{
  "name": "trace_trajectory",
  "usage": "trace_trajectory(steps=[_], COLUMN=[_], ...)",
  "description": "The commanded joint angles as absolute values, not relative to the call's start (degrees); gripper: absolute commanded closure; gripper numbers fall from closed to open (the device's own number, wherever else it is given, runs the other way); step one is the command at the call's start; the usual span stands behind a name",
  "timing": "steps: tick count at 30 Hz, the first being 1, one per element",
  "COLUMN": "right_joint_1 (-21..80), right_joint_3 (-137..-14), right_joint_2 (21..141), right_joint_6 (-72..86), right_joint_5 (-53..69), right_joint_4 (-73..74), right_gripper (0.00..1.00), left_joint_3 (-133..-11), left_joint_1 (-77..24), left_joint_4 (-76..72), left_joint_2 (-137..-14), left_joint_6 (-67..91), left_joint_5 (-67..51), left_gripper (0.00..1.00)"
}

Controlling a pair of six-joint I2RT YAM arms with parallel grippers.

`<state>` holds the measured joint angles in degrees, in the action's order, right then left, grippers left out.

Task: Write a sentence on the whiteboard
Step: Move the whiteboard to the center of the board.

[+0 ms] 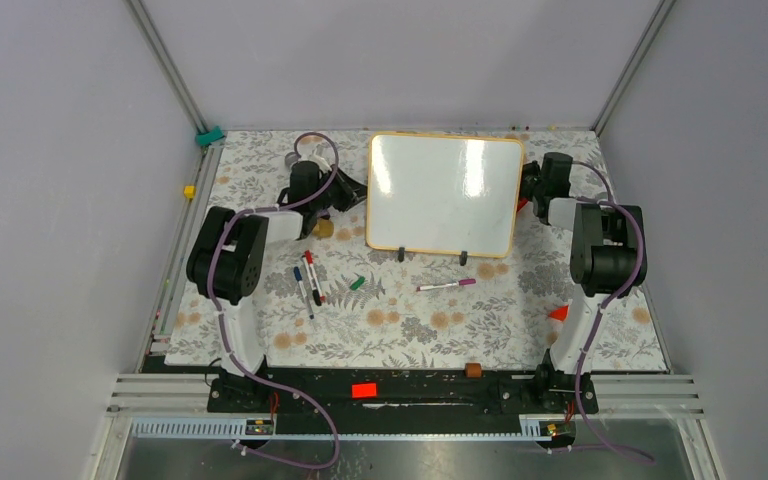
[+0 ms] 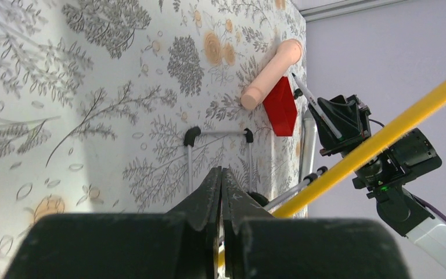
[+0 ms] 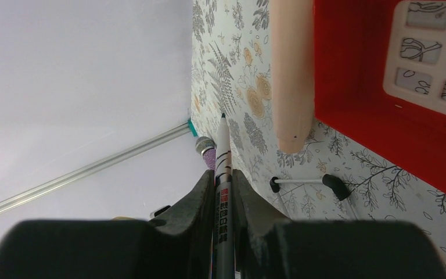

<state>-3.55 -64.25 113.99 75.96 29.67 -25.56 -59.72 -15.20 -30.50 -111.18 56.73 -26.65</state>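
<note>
The whiteboard (image 1: 445,195) stands at the back middle of the floral table, and its white face shows only glare. The sentence is out of view. My left gripper (image 1: 347,193) sits just off the board's left edge, shut and holding nothing; the left wrist view shows its jaws (image 2: 221,174) pressed together beside the board's yellow frame (image 2: 383,136). My right gripper (image 1: 528,190) is at the board's right edge. It is shut on a white marker (image 3: 223,157), whose uncapped tip points away past the fingertips (image 3: 222,174).
A red block (image 3: 377,87) and a pink cylinder (image 3: 293,70) lie close to the right gripper. In front of the board lie a blue marker (image 1: 303,291), a red marker (image 1: 312,277), a green cap (image 1: 357,283) and a magenta marker (image 1: 446,285). An orange piece (image 1: 558,313) sits by the right arm.
</note>
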Motion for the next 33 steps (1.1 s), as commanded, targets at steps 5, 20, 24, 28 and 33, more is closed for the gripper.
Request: trace_trajectory(steps=[5, 20, 24, 28, 33], right_joint_1=[-3.87, -3.82, -3.78, -3.78, -3.85], right_joint_3=[-66.83, -64.24, -62.64, -60.93, -59.32], right_joint_2=[111.94, 108.20, 106.88, 106.20, 105.86], right_joint_6=[74.36, 71.42, 70.94, 71.05, 71.14], right_joint_5=[32.12, 31.82, 31.50, 31.25, 31.01], right_joint_4=[-25.14, -22.68, -22.83, -23.72, -24.50], right_gripper=[1.00, 1.00, 1.00, 1.00, 1.00], left_joint_3=[-62.91, -49.75, -47.90, -45.83, -42.80], left_joint_1=[-16.24, -16.36, -16.68, -17.62, -17.69], left_joint_4=[-36.74, -49.69, -51.18, -51.90, -52.35], left_joint_2=[-114.32, -108.39, -107.28, -105.84, -104.02], left_joint_6=[59.94, 65.23, 66.01, 66.36, 66.85], left_joint_5=[-33.75, -38.02, -38.34, -38.28, -37.79], left_gripper=[1.00, 1.00, 1.00, 1.00, 1.00])
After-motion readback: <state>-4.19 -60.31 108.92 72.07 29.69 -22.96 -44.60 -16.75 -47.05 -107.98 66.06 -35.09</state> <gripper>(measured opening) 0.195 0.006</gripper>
